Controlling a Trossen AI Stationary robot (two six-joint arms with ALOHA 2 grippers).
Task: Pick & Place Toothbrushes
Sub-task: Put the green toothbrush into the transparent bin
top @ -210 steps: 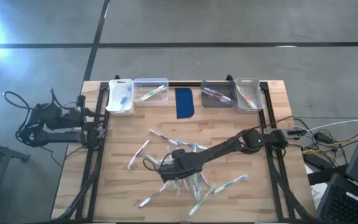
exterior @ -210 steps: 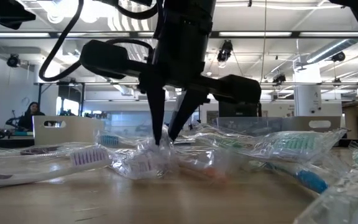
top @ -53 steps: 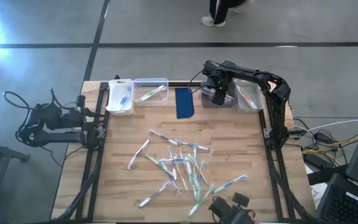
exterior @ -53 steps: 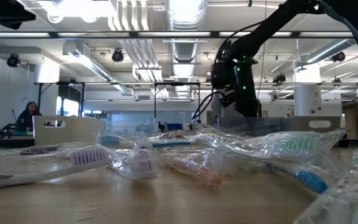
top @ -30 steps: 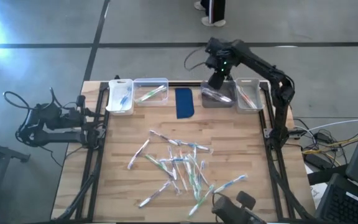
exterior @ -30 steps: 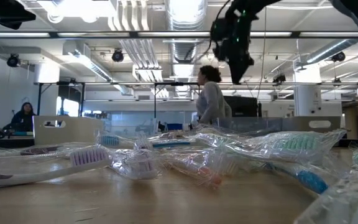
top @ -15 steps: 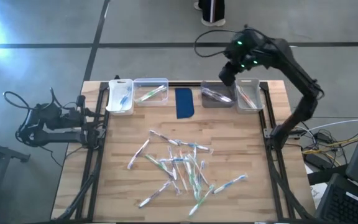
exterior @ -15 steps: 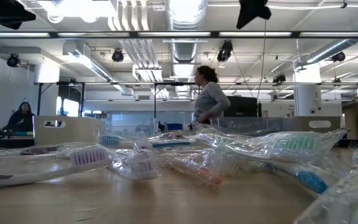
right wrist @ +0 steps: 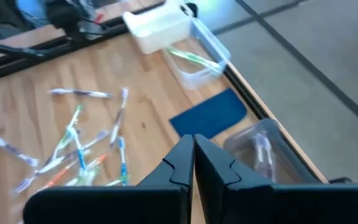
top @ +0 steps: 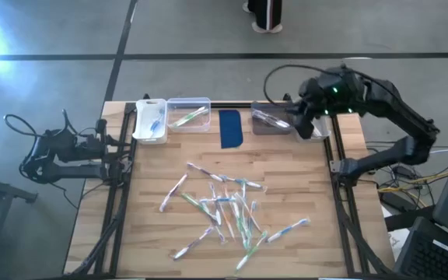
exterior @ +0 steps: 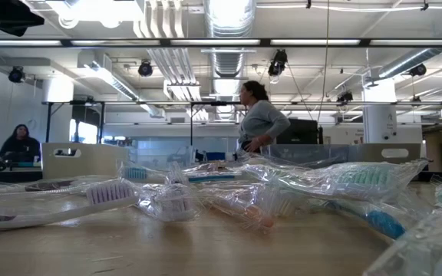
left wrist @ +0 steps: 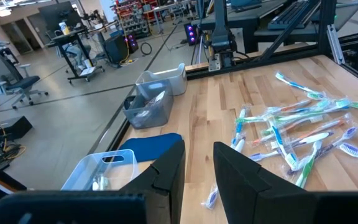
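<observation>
Several wrapped toothbrushes (top: 224,208) lie in a loose heap on the middle of the wooden table; they also show in the low view (exterior: 244,195) and in both wrist views (left wrist: 297,130) (right wrist: 79,146). A few more lie in the bins along the far edge. My right gripper (top: 300,128) (right wrist: 193,158) hangs shut and empty in the air over the far right bins, high above the table. My left gripper (left wrist: 197,168) is open and empty. The left arm (top: 68,152) waits folded at the table's left edge.
Along the far edge stand a white bin (top: 150,120), a clear bin (top: 189,115), a dark blue pad (top: 231,128), a grey bin (top: 269,118) and a clear bin (top: 311,117) partly under the right arm. People are in the room beyond the table (exterior: 261,123).
My right gripper has moved from low over the toothbrush heap up and toward the table's right edge, and it now hangs over the far right bins; it has risen out of the low view. The arm's elbow has swung out to the right. The toothbrushes have stayed put.
</observation>
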